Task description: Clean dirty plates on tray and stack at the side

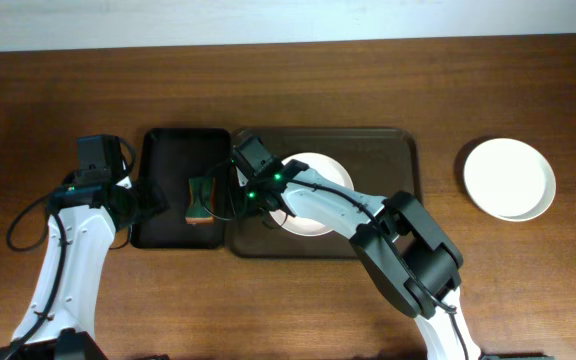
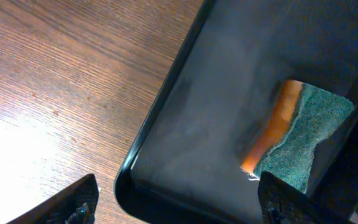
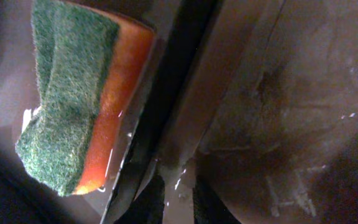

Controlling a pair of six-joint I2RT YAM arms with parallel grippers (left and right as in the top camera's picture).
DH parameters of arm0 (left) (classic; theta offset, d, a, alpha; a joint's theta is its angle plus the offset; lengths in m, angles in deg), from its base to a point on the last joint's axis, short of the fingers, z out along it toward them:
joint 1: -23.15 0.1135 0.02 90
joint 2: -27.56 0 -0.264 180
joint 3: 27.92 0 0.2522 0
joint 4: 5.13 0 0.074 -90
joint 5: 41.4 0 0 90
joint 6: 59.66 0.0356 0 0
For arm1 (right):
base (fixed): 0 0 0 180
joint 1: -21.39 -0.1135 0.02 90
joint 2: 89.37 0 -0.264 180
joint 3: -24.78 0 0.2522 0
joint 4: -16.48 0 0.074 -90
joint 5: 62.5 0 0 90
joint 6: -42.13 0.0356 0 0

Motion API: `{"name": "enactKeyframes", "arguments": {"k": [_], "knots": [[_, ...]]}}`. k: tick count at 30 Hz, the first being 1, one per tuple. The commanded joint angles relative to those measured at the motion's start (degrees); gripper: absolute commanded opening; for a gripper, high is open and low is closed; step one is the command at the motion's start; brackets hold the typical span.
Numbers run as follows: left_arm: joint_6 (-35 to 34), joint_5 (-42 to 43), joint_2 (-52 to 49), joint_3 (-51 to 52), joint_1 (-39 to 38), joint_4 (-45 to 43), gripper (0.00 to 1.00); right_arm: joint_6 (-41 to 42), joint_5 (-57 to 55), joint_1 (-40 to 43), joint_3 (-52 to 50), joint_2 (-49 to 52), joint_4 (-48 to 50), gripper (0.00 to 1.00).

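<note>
One white plate (image 1: 313, 196) lies on the dark-brown tray (image 1: 378, 160), partly under my right arm. Another white plate (image 1: 509, 178) sits on the table at the right; I cannot tell whether anything lies under it. The mint-green plate is not in view. My right gripper (image 1: 236, 193) (image 3: 180, 200) is over the brown tray's left rim (image 3: 185, 118), its fingers nearly together and holding nothing. My left gripper (image 1: 143, 200) (image 2: 179, 205) is open and empty at the left edge of the black tray (image 1: 168, 150).
A green and orange sponge (image 1: 200, 197) (image 2: 297, 134) (image 3: 79, 93) lies on the smaller black tray (image 2: 191, 112), just left of the brown tray. Bare wooden table (image 1: 528, 290) lies around both trays.
</note>
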Motion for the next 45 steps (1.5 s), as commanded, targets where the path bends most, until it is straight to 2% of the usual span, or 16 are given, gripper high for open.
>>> {"name": "enactKeyframes", "arguments": {"k": [1,3,7,12,15,17,18,19,20,21,28,29,34,41,45], "knots": [[-0.7,-0.44,0.79,-0.24,0.24,0.07,0.82,-2.56,-0.35,-0.52,0.52,0.0,-2.29,0.29],[-0.63,-0.44,0.79,-0.24,0.24,-0.22,0.82,-3.69,-7.02,0.26,0.52,-2.91,-6.4,0.3],[0.5,0.22,0.79,-0.26,0.17,-3.34,0.82,-7.54,-9.79,3.43,0.52,-9.31,-9.86,0.3],[12.37,12.33,0.79,-0.26,-1.14,-11.67,0.82,-7.93,-9.75,12.48,0.52,-18.49,-16.68,0.31],[17.18,13.11,0.79,-0.26,-3.58,-13.33,0.87,-12.55,-9.75,17.64,0.52,-22.23,-22.53,0.38],[17.99,13.09,0.76,-0.26,-5.33,-13.14,0.91,-16.2,-9.77,21.09,0.52,-23.91,-26.84,0.46],[17.97,13.09,0.76,-0.26,-5.97,-12.76,0.92,-17.46,-9.77,22.71,0.52,-24.39,-28.83,0.55],[17.92,13.11,0.76,-0.26,-6.6,-11.8,0.94,-18.43,-9.77,24.74,0.52,-24.72,-31.43,0.68],[17.9,13.11,0.76,-0.26,-6.95,-10.43,0.96,-18.67,-9.77,26.77,0.52,-24.76,-33.99,0.88],[17.79,13.16,0.76,-0.26,-6.99,-9.4,1.0,-18.71,-9.77,27.78,0.52,-24.76,-35.32,0.99],[16.46,13.16,1.2,-0.5,-6.54,8.68,1.0,-21.68,-9.79,33.38,0.04,-26.82,-44.68,0.99],[16.46,13.16,1.55,-0.46,-6.54,9.2,1.0,-21.68,-9.79,33.38,-0.42,-27.69,-44.68,0.99],[16.52,13.18,7.56,0.52,-6.54,9.66,1.0,-21.66,-11.13,33.31,-5.49,-36.74,-42.82,0.99],[17.94,13.2,26.91,6.32,-6.56,4.22,1.0,-23.02,-12.83,33.29,-22.51,-60.35,-32.09,0.99],[17.94,13.14,38.53,9.16,-6.54,2.75,1.0,-22.95,-14.29,33.29,-28.41,-72.24,-30.93,0.99]]}}
